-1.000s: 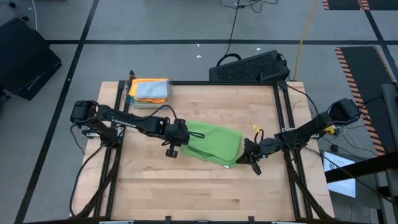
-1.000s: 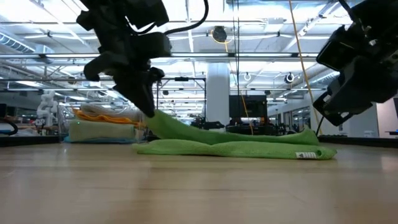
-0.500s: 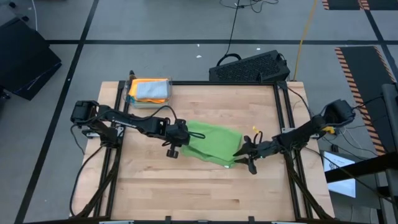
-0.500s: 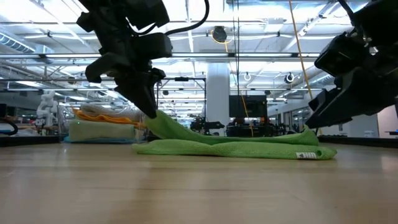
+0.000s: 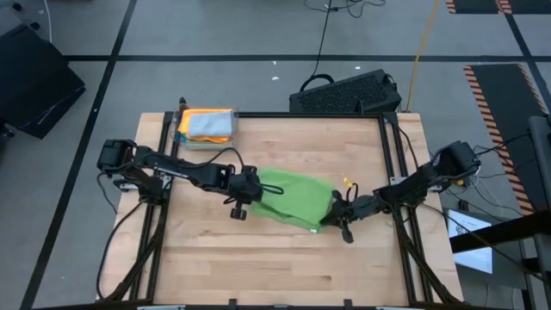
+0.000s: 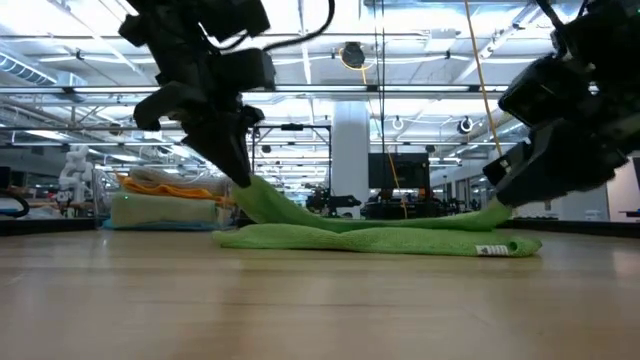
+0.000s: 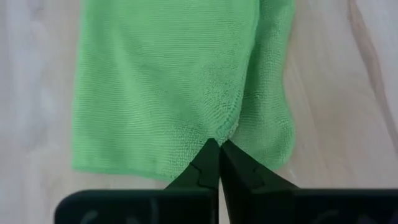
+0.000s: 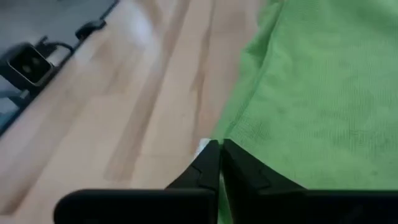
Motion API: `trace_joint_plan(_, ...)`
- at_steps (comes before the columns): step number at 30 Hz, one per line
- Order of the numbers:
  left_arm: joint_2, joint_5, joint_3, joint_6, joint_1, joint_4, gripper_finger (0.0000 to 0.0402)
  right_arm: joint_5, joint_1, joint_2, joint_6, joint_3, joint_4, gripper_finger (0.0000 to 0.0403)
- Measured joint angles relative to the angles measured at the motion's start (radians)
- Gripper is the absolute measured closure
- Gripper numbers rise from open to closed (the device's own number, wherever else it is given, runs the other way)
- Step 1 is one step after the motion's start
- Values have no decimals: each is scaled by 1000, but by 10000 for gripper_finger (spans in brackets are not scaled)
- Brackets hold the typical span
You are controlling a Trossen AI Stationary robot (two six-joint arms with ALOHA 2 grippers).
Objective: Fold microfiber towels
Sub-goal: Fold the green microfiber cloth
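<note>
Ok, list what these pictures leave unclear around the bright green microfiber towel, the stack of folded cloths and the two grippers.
- Stack of folded cloths: high view shows only orange and pale blue-grey layers; lower ones are covered, count unclear.
- Bright green microfiber towel: its underside folds are hidden in every view.
- Right gripper: its fingertips meet at the towel's edge; the white tag there is visible in the low view.
- Left gripper: the pinched corner is hidden between its fingertips.

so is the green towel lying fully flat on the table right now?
No: in the low view the left gripper holds one end of the bright green towel up off the table.
</note>
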Motion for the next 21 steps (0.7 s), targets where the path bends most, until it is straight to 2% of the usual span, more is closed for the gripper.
trace_joint_plan(4,-35,-43,6,-1,-23,-2,396,-32,8,-45,7,50,-92,399)
trace_joint_plan(9,-52,-14,6,-35,-52,4,393,-35,34,-81,23,108,-287,400)
trace_joint_plan(14,-35,-14,0,-63,-77,-23,398,-38,55,-80,51,112,-288,401)
trace_joint_plan(21,-35,-12,-54,-157,-79,20,383,-38,66,-44,68,112,-296,388)
